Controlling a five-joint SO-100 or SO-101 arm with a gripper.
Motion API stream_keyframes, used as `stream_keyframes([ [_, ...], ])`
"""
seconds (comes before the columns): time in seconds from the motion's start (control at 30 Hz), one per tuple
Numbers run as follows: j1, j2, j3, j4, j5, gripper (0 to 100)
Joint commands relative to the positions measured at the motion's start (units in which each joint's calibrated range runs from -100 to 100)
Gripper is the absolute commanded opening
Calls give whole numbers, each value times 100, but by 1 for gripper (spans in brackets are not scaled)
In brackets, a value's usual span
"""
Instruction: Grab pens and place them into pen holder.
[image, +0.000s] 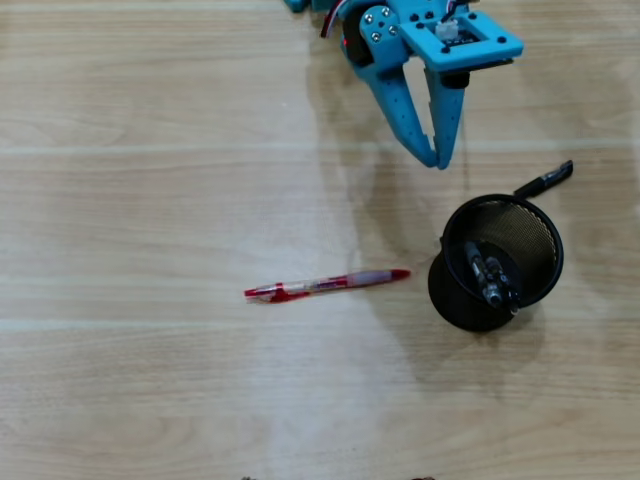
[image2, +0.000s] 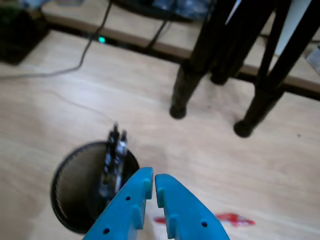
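In the overhead view the red-and-clear pen (image: 328, 284) lies flat on the wooden counter (image: 130, 200), below the jaws and to their left, well apart from them; nothing touches it, so I judge that this pen is not yet handled. In the wrist view the same pen shows only as a red blur (image2: 231, 219) just beyond the right finger. The blue gripper (image: 441, 160) hangs over the counter with nothing between its fingers; in the overhead view the tips come together to almost one point, and in the wrist view (image2: 151, 187) only a thin slit stays between them, so the jaws are pressed nearly together and empty. Right below the jaw tips in the overhead view stands the pen holder (image: 545, 262), a round black mesh cup, upright, near the tips but not touching them. Inside it dark pens (image: 488, 275) lean against the wall; the wrist view shows their ends (image2: 115, 142) rising above the rim, to the left of the jaws; I count at least two, but I cannot tell the exact number. To the right of the jaw tips and a little lower, one black pen (image: 545, 180) lies on the counter, touching or almost touching the rim from outside. As I judge it, the task is about half done; two pens are left to bring in.
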Motion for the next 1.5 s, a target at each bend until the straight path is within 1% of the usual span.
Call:
stream_keyframes([
  [0.0,-541,275,-322,-1114,-622,2],
  [0.13,-614,377,4,-856,-507,2],
  [0.23,-347,309,575,-340,-79,2],
  [0.3,-65,267,874,-57,99,3],
  [0.47,588,326,1136,554,449,18],
  [0.57,854,352,1000,751,575,16],
  [0.63,951,470,874,708,842,14],
  [0.7,983,783,647,691,1359,13],
  [0.73,999,985,466,691,1741,13],
  [0.87,765,1755,-466,760,3560,13],
  [0.93,596,2110,-756,726,4360,13],
  [1.0,507,2406,-883,760,4893,13],
  [1.07,532,2617,-883,786,5212,13],
  [1.23,701,2862,-928,1602,5557,13],
  [1.3,709,2854,-937,1688,5677,13],
  [1.47,709,2947,-919,1628,5656,13],
])
